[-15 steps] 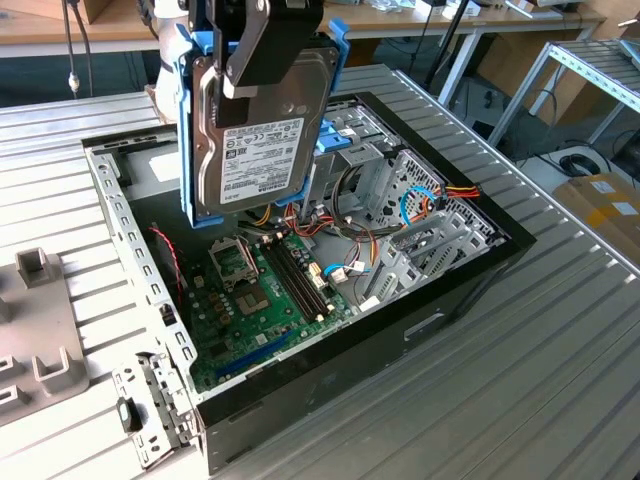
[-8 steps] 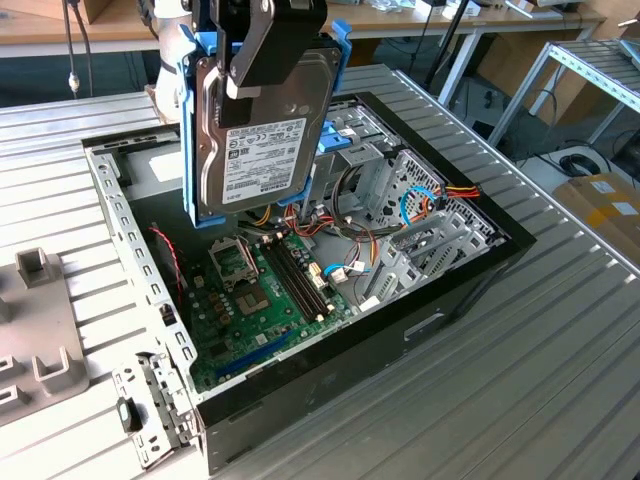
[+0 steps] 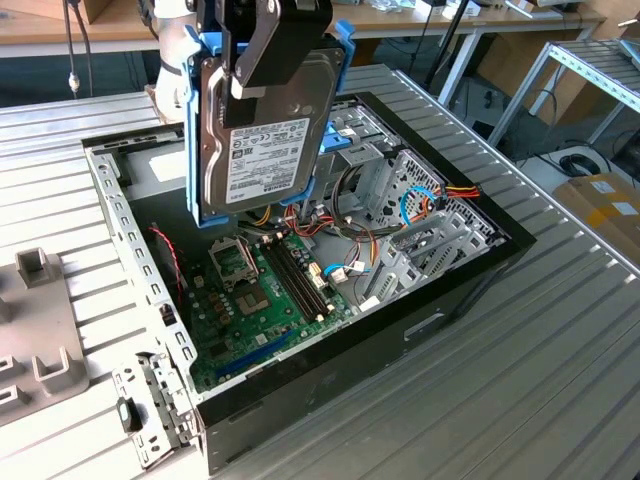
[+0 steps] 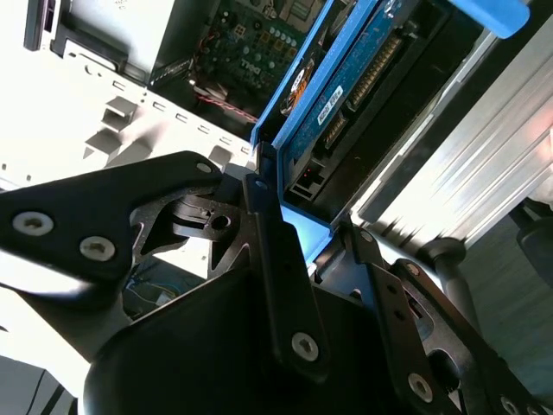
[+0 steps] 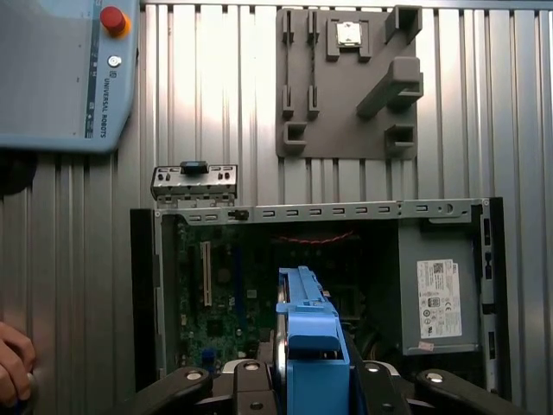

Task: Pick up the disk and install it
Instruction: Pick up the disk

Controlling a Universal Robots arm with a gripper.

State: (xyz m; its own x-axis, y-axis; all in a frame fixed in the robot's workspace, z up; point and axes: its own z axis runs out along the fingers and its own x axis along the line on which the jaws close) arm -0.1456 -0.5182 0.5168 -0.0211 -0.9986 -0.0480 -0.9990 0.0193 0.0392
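**Gripper state.** The gripper [image 3: 272, 50] is closed on the disk [image 3: 262, 150], gripping it at its upper end. In the second wrist view, the black fingers [image 4: 275, 259] bear on either side of the light-blue carrier frame [image 4: 304, 229].

**Disk position.** The disk hangs upright with its white label facing the exterior view. It is above the open computer case [image 3: 470, 280], over the rear of the motherboard [image 3: 250, 300]. Its lower edge appears clear of the board, although the angle does not confirm this.

**Surroundings.** The case lies on the ribbed metal table [image 3: 520, 400]. In the first wrist view:
- A grey fixture plate [image 5: 346, 78] lies beyond the case.
- A teach pendant [image 5: 60, 69] rests near one corner.
- A person's hand [image 5: 13, 363] is at the frame edge.
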